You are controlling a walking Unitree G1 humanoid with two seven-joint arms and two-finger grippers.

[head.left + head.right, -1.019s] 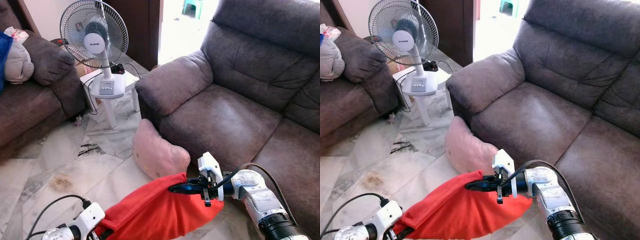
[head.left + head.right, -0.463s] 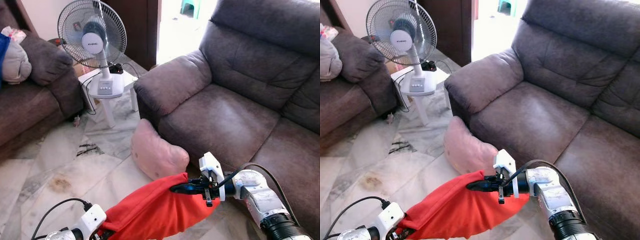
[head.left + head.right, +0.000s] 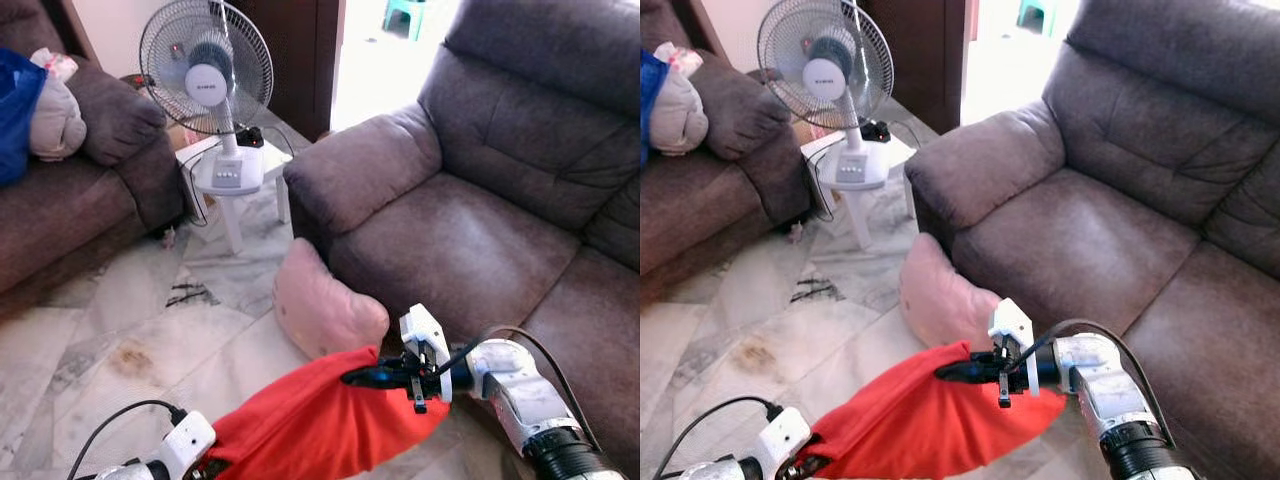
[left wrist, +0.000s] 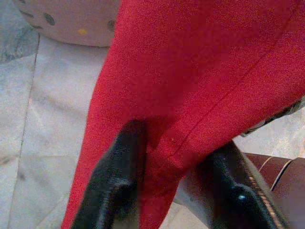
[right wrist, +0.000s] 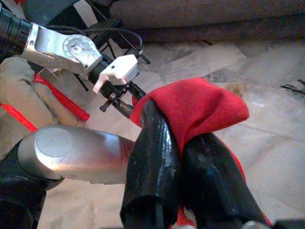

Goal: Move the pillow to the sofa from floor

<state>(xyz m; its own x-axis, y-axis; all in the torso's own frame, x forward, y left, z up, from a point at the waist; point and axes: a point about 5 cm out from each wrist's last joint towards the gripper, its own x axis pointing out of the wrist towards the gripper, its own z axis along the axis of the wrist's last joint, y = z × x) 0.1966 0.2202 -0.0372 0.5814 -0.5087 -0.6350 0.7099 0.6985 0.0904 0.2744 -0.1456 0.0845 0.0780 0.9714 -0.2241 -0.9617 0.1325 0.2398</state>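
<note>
I hold a red pillow [image 3: 310,420] up off the floor between both arms, low in the head views. My right gripper [image 3: 352,377] is shut on its upper right corner. My left gripper [image 4: 167,191] pinches its lower left corner, with red cloth squeezed between the two black fingers [image 4: 116,186]. The brown sofa [image 3: 470,230] stands just beyond and to the right of the pillow, its seat bare. A pink pillow [image 3: 325,310] leans on the floor against the sofa's front, under the armrest.
A standing fan [image 3: 215,90] sits on a white stool [image 3: 235,195] left of the sofa's armrest [image 3: 360,170], with cords on the marble floor [image 3: 120,330]. A second brown sofa [image 3: 70,190] at the left holds a blue bag and a grey bundle.
The whole view has shifted a little to the right and down as the camera moved. Both grippers keep their hold on the red pillow, which stays at the same height.
</note>
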